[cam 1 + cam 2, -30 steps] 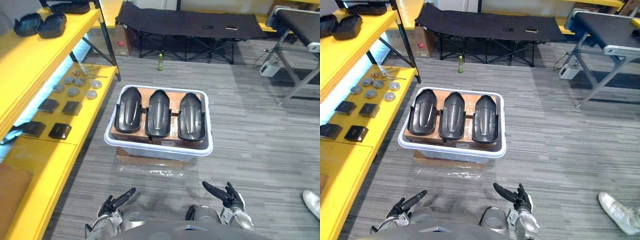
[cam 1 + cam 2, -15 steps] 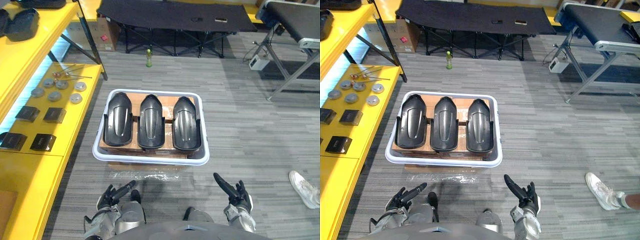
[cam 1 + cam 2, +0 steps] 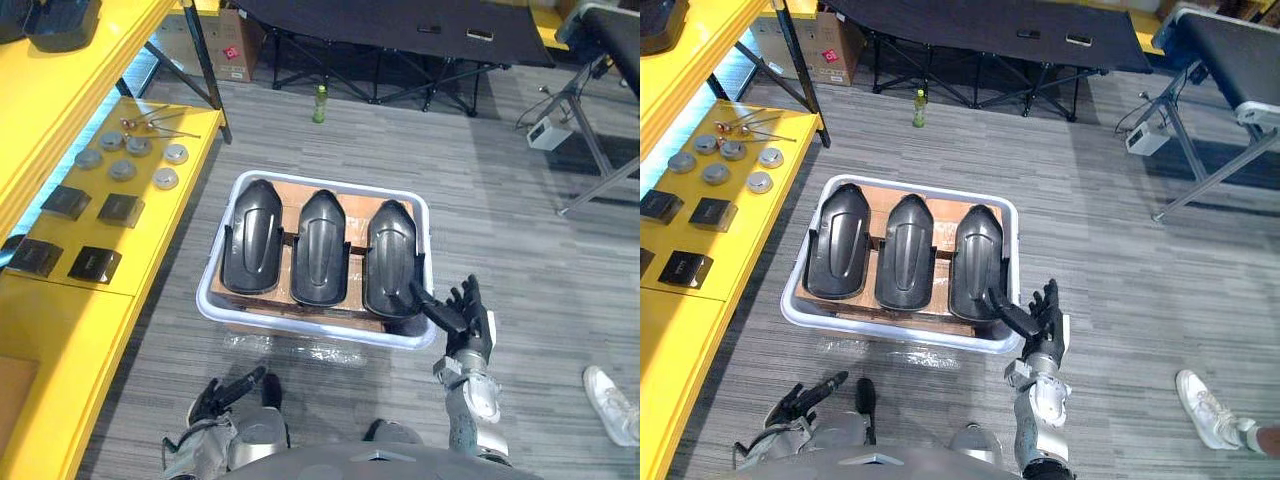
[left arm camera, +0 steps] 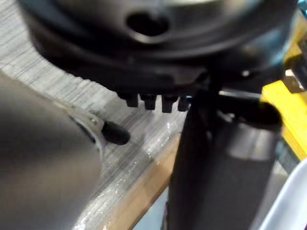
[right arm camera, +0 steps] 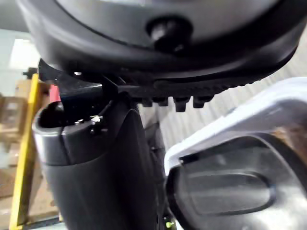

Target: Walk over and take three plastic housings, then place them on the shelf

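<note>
Three black plastic housings lie side by side on cardboard in a white bin [image 3: 318, 188] on the floor: left housing [image 3: 250, 236], middle housing [image 3: 321, 246], right housing [image 3: 391, 256]. My right hand [image 3: 462, 316] is raised at the bin's near right corner, open with straight fingers, its thumb reaching over the rim towards the right housing [image 5: 225, 191]. My left hand [image 3: 222, 395] stays low before the bin, open and holding nothing. The yellow shelf [image 3: 140, 215] runs along the left.
The shelf's lower board carries several grey discs [image 3: 126, 158] and dark square parts [image 3: 95, 264]. A green bottle [image 3: 320, 102] and a black folding cot [image 3: 980, 30] stand behind the bin. A person's white shoe [image 3: 1208, 405] is at right.
My right hand has risen and moved forward from low near my body up to the bin's near right corner. The camera has shifted, so the bin sits a little closer.
</note>
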